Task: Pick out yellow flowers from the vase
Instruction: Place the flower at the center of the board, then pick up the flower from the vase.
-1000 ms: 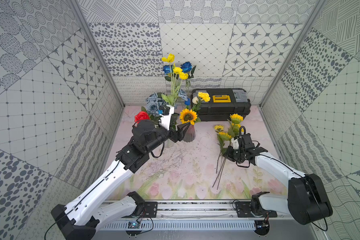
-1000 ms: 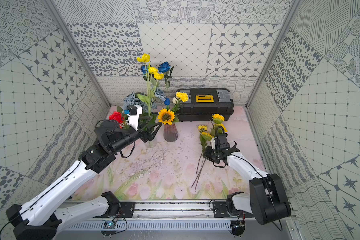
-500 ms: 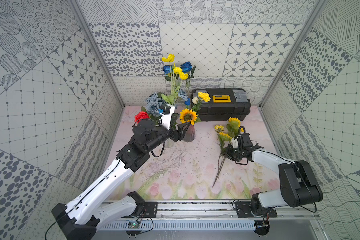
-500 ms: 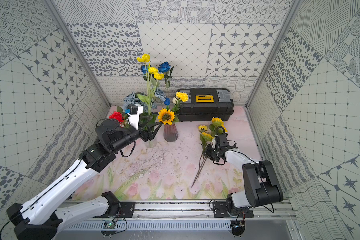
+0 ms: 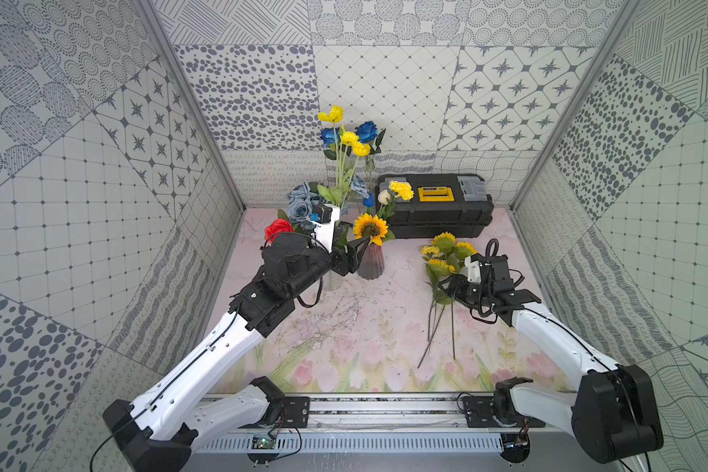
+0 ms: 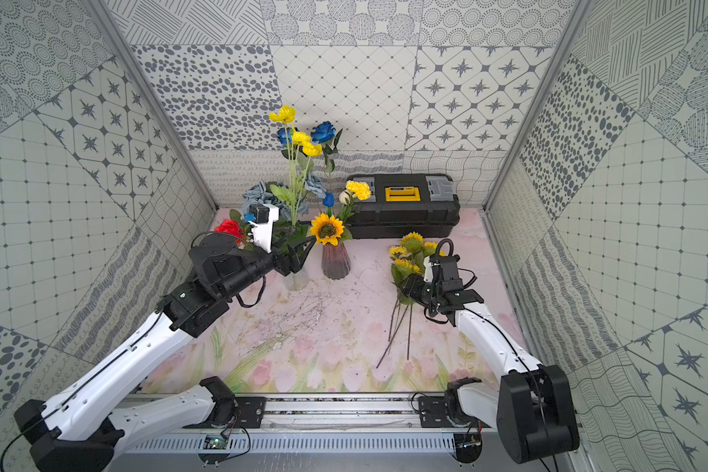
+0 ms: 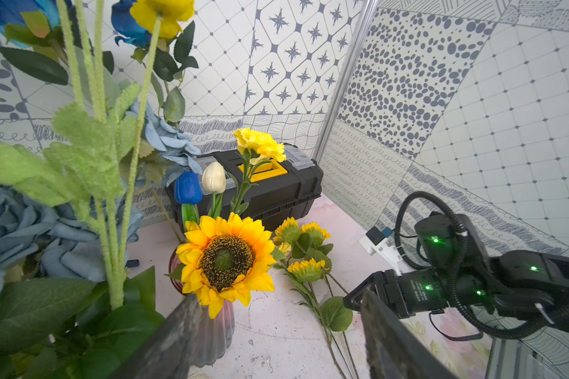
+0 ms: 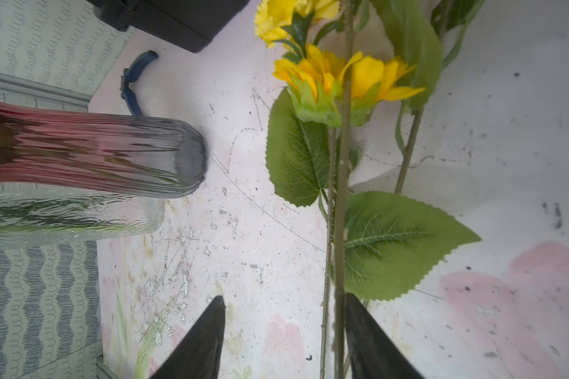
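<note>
Sunflower [image 5: 370, 229] in the pink vase [image 5: 370, 265] near the table's back edge looks next: left hand [image 5: 356, 253], fingers apart beside it, must clamp its stem; right hand [image 8: 284, 302], also apart, sits over yellow flowers [image 5: 444, 249] lying toward the right edge.

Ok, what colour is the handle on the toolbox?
Yellow; the handle shows best in a top view.

Mat [image 5: 344, 327]: pink vase [image 5: 370, 265], clear vase [image 6: 296, 280], toolbox [image 5: 434, 212], yel. flowers [image 5: 442, 265].
</note>
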Motion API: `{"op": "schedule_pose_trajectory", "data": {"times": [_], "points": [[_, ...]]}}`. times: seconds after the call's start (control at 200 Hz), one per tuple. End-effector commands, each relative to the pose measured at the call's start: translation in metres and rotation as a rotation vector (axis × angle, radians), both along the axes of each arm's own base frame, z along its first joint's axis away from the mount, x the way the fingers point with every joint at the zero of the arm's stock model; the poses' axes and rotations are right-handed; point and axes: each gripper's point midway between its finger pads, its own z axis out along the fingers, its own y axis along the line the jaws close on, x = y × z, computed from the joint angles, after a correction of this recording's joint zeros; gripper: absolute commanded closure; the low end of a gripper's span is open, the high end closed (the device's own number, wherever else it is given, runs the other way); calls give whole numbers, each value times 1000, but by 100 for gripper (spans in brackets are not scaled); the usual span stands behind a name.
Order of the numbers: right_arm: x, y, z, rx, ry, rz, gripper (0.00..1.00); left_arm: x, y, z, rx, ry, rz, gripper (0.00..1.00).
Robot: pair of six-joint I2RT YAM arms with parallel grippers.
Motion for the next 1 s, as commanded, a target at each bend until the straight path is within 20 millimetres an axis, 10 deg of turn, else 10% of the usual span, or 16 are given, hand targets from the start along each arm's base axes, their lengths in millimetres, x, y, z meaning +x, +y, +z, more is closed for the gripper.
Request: {"op": "schedule_pose_trajectory", "data": {"times": [0.0,0.255,0.46,0.705,0.996], "points": [[10,3,28,21,-75,9,40,14,20,-11,0,40,104,23],[14,9,48,46,-143,26,37,13,30,-12,-4,44,125,23],[25,23,100,115,-380,69,35,13,39,-10,1,33,157,23],[63,72,170,219,-618,194,35,10,50,-23,23,64,189,23],[103,131,181,281,-777,298,34,5,63,-38,44,116,200,23]]}}
